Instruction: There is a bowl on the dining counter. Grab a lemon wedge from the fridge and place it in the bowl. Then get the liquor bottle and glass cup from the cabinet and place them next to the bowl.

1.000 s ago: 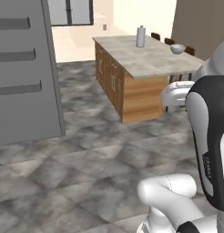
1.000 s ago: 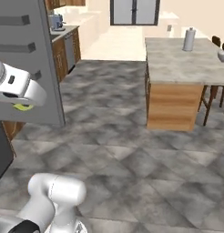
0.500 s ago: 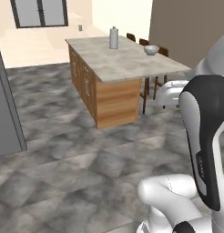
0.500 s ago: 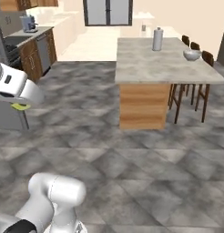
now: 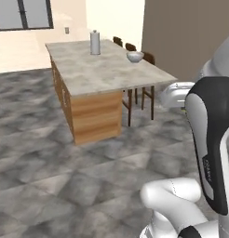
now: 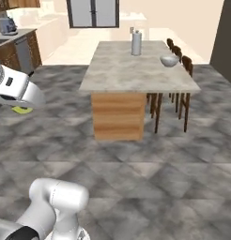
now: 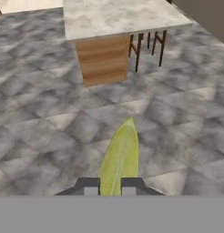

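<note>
The gripper (image 7: 109,187) hangs out over open floor, its two dark fingertips (image 7: 91,187) pinched on the lemon wedge (image 7: 120,157), which sticks forward from between them like a yellow-green blade, tip aimed toward the dining counter (image 7: 118,18). In the right base view a sliver of that wedge (image 6: 22,110) peeks out beneath the white hand at the left edge.

Ahead, the dining counter (image 5: 107,69) stands as a long island, its near end a wood-panelled face (image 6: 118,116) with the stone top overhanging it. The bowl (image 5: 135,56) sits far down the top, close to the right-hand long edge, well apart from the wedge. In the right base view the bowl (image 6: 169,61) is again near that right rim, above the stools (image 6: 178,96) tucked under the overhang. A tall grey canister (image 6: 136,43) stands at the far end, away from the bowl.

Room to move: the grey tiled floor (image 6: 150,178) between arm and island is bare, and wide lanes run along both long sides. On the right side the stool legs come down just inside the counter's edge, and a dark wall (image 5: 186,32) closes in beyond them. Far left, kitchen cabinets (image 6: 16,51) line the wall.
</note>
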You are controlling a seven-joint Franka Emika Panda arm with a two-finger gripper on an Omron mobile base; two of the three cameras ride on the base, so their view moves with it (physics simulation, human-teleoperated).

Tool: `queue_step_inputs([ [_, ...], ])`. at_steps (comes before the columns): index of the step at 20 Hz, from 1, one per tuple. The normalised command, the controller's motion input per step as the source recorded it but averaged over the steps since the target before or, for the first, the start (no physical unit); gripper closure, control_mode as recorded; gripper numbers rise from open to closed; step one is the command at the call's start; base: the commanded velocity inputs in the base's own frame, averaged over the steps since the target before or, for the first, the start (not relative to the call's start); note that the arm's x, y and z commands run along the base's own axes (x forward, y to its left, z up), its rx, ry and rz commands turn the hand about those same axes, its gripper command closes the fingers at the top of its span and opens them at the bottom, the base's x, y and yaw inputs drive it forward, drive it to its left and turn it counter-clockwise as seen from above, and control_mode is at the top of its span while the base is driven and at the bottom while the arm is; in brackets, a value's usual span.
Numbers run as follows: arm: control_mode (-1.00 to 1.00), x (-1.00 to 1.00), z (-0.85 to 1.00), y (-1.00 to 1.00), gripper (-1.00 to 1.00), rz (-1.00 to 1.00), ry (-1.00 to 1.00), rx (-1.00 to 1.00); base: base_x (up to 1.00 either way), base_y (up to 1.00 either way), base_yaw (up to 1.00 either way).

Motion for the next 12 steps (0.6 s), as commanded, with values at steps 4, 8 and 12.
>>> queue_step_inputs([
  [4, 1.00, 0.00, 0.00, 0.00, 1.00, 0.00, 0.00, 0.00, 0.98, -1.00, 0.00],
  [8, 1.00, 0.00, 0.00, 0.00, 1.00, 0.00, 0.00, 0.00, 0.96, -1.00, 0.00],
  [12, 1.00, 0.00, 0.00, 0.00, 1.00, 0.00, 0.00, 0.00, 0.90, -1.00, 0.00],
])
